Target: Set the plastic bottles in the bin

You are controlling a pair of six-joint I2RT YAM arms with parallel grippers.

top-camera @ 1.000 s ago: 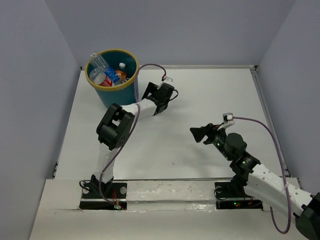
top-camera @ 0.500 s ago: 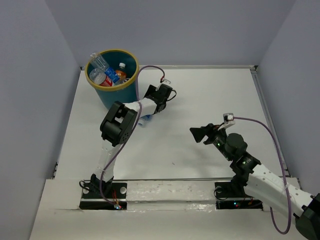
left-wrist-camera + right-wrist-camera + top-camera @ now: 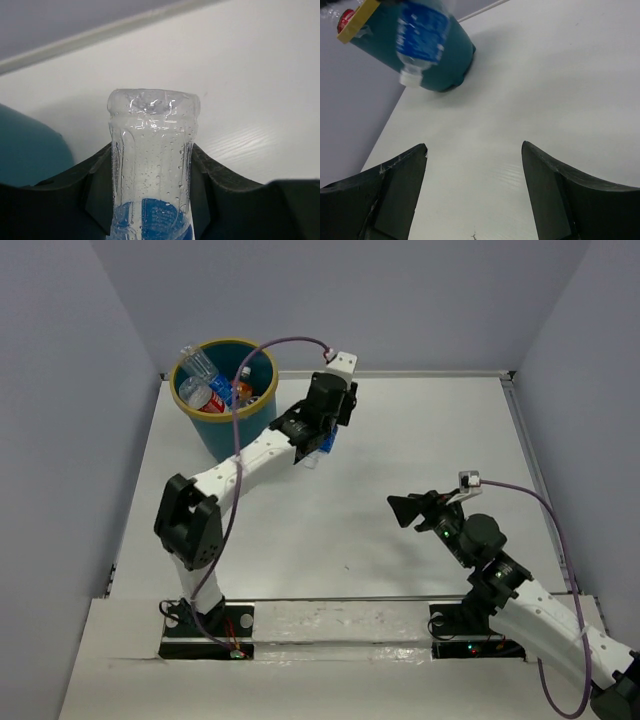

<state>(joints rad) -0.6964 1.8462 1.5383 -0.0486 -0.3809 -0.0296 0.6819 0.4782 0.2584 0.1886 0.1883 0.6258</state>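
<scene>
A clear plastic bottle with a blue label is clamped between the fingers of my left gripper, which is shut on it. The same bottle hangs cap-down above the table, just right of the teal bin with its yellow rim. Several more bottles lie inside the bin: a clear one, a red-labelled one and an orange one. My right gripper stands open and empty over the table's middle right, its jaws pointed toward the bin.
The white table is walled by grey panels at the back and sides. A purple cable loops over the bin's rim from the left wrist. A raised lip runs along the table's right edge.
My left gripper has shut on the blue-labelled bottle and raised it off the table, with the arm stretching out toward the back. The right arm has barely shifted.
</scene>
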